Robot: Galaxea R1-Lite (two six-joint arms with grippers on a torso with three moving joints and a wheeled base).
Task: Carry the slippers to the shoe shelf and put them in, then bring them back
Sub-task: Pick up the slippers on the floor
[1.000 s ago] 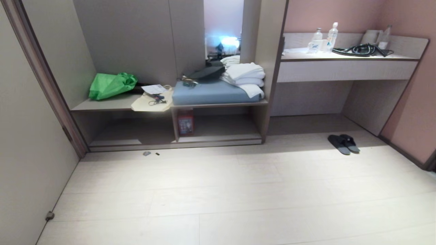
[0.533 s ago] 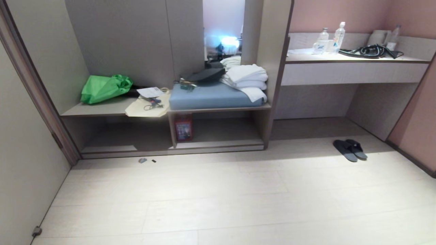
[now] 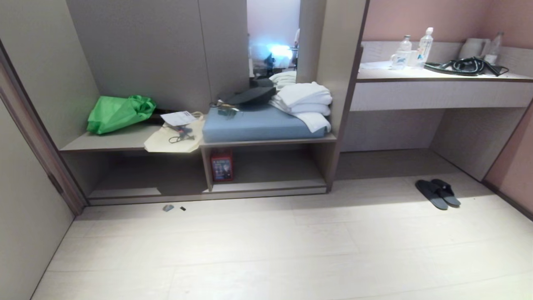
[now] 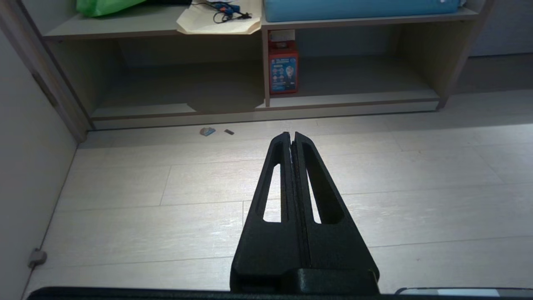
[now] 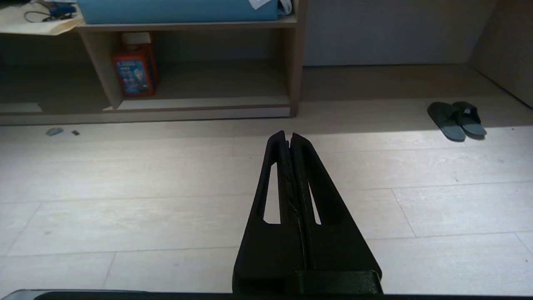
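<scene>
Right gripper point(image 5: 290, 134) pressed together on nothing, held level above bare floor point(image 5: 166, 200); left gripper point(image 4: 290, 134) likewise together and idle. Slippers point(image 5: 457, 119) side by side on the floor before the desk recess, well apart from the shoe shelf point(image 3: 275, 166) under the blue cushion point(image 3: 258, 125). Best to drive right and closer, square up, then spread the fingers before reaching down.

Pale plank floor point(image 3: 266, 250), pink wall point(image 3: 416, 16), taupe desk point(image 3: 437, 93)

Black-grey slippers point(image 3: 438, 193), blue cushion point(image 3: 258, 125), green bag point(image 3: 116, 113), white towels point(image 3: 304, 102), red box point(image 3: 221, 165), pale wood-grain floor point(image 3: 266, 250)
</scene>
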